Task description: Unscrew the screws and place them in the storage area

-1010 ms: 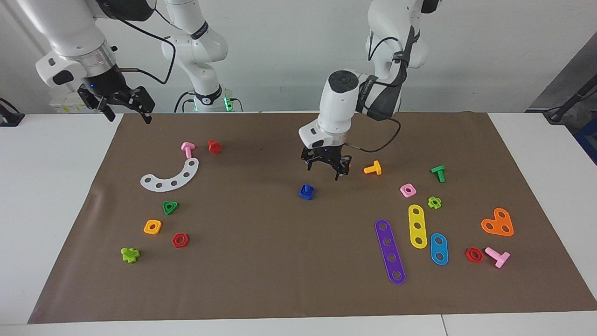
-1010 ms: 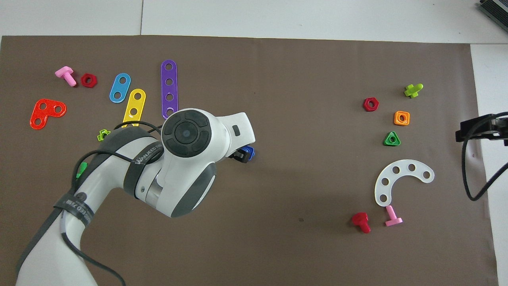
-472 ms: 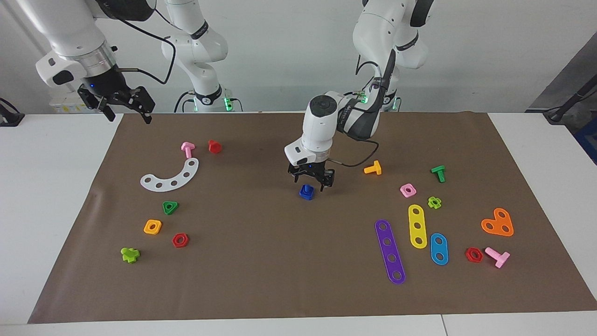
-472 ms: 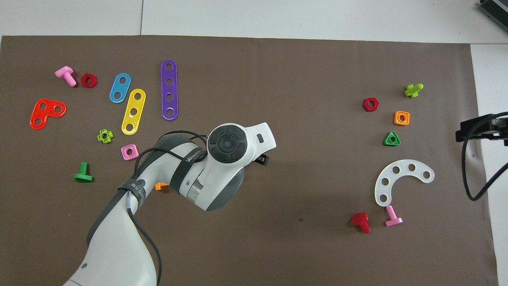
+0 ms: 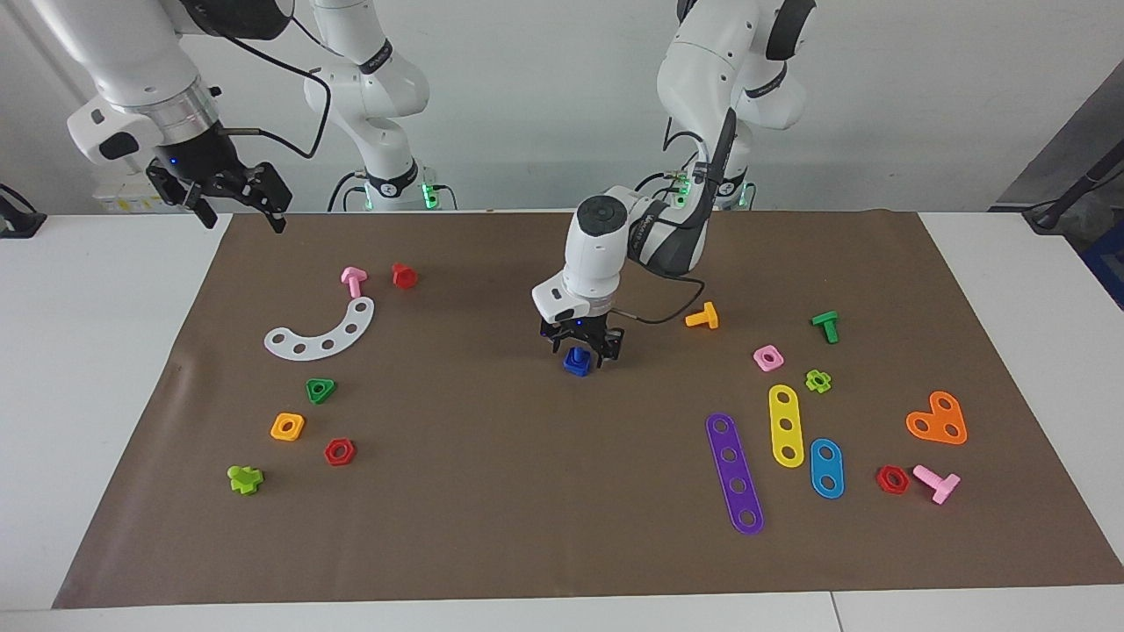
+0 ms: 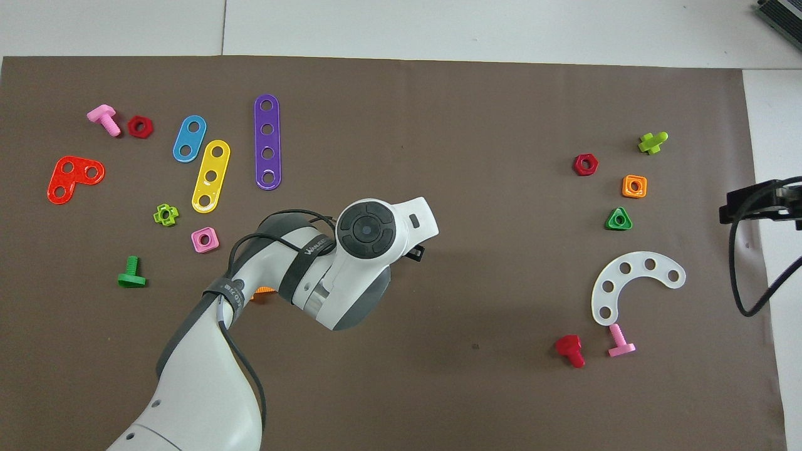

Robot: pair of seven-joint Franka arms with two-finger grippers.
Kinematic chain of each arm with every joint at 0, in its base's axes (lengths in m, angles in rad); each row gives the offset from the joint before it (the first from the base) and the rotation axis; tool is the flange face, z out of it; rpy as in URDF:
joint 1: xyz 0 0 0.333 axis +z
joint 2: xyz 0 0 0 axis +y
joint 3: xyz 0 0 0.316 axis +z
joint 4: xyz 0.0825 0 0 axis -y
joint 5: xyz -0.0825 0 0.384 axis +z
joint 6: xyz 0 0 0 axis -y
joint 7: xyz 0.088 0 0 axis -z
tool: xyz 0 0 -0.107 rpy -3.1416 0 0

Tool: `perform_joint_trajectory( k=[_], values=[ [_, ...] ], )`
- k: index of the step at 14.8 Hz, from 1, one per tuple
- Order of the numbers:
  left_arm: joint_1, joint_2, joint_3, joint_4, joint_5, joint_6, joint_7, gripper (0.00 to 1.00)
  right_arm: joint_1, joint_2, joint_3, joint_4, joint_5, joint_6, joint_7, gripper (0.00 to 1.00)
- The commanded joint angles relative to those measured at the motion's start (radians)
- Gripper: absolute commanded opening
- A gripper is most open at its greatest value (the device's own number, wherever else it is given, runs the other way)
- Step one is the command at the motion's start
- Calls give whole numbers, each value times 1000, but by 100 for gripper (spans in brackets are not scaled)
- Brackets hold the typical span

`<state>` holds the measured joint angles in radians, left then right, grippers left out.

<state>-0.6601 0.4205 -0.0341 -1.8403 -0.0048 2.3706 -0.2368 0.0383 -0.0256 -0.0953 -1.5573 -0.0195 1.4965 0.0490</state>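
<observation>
Facing view shows a brown paper mat [image 5: 492, 491] covering a white table, with two white robot arms at the top of the frame. Near the centre of the frame, the left gripper [image 5: 581, 348] points straight down over a small dark-blue bolt [image 5: 577, 362], its black fingers apart and straddling the bolt, one on each side; whether they touch it cannot be told. That bolt rests on the mat by itself. At the right of the frame lies the storage area [image 5: 817, 412], a loose group of colourful plastic parts that includes a purple strip [image 5: 734, 472], a yellow strip [image 5: 786, 425], an orange bolt [image 5: 702, 316] and a green bolt [image 5: 825, 326]. At the upper left of the frame the right gripper [image 5: 239, 211] hangs in the air over the mat's edge, fingers apart and holding nothing, and that arm waits. Overhead view hides the blue bolt under the left arm's wrist [image 6: 366, 230], near the middle of the frame
</observation>
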Motion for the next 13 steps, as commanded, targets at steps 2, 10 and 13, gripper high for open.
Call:
perform_joint_trajectory(
  k=[2, 10, 13],
  values=[
    [-16, -5, 16, -19, 19, 35, -22, 87, -1, -16, 2, -17, 18, 7, 11, 100],
    [-16, -5, 22, -10, 19, 25, -24, 64, -1, -16, 2, -15, 18, 7, 11, 100],
    [-13, -5, 23, 3, 19, 18, -24, 41, -1, -16, 2, -17, 18, 7, 11, 100]
  ],
)
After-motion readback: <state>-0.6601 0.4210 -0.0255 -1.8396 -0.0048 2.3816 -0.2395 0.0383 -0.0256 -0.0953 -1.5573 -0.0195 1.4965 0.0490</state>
